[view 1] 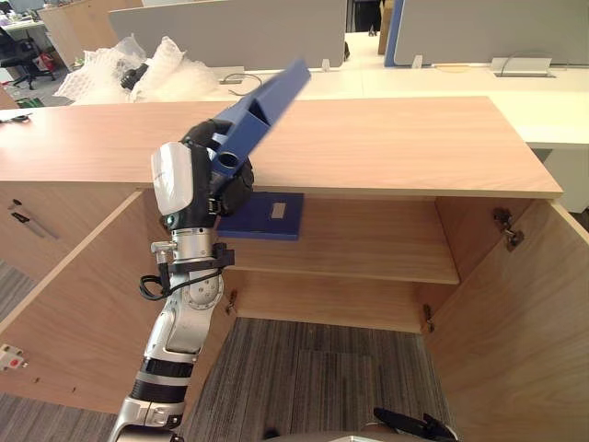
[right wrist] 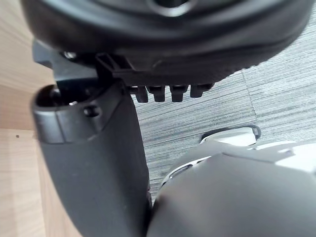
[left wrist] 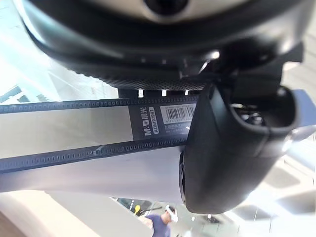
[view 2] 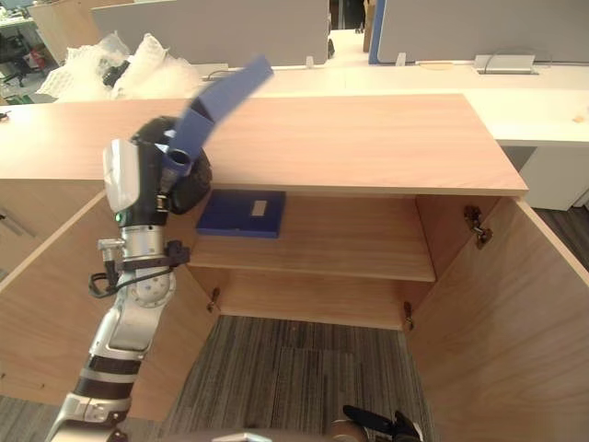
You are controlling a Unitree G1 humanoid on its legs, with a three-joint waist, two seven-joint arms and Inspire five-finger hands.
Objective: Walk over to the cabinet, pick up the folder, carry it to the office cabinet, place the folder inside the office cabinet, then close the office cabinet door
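Left hand (view 1: 210, 173) carrying the folder (view 1: 268, 103) in front of the open office cabinet (view 1: 396, 138). The fingers and thumb (left wrist: 232, 148) are closed around the folder's lower end, near its round finger hole, probably because a grip at the narrow end leaves most of its length free to be fed into the opening first. The long axis is tilted: it rises from the hand up, away from the robot and to its right, so the free end points over the cabinet's top instead of at the shelf (view 1: 368, 244). At this tilt the folder would likely meet the top's front edge, so it seems to need lowering and levelling before entry. A second blue folder (view 1: 267, 217) lies flat on the shelf's left part. Both doors stand open, the right door (view 1: 525, 313) swung wide. The right hand (view 1: 414, 425) hangs low near the floor; it is open.
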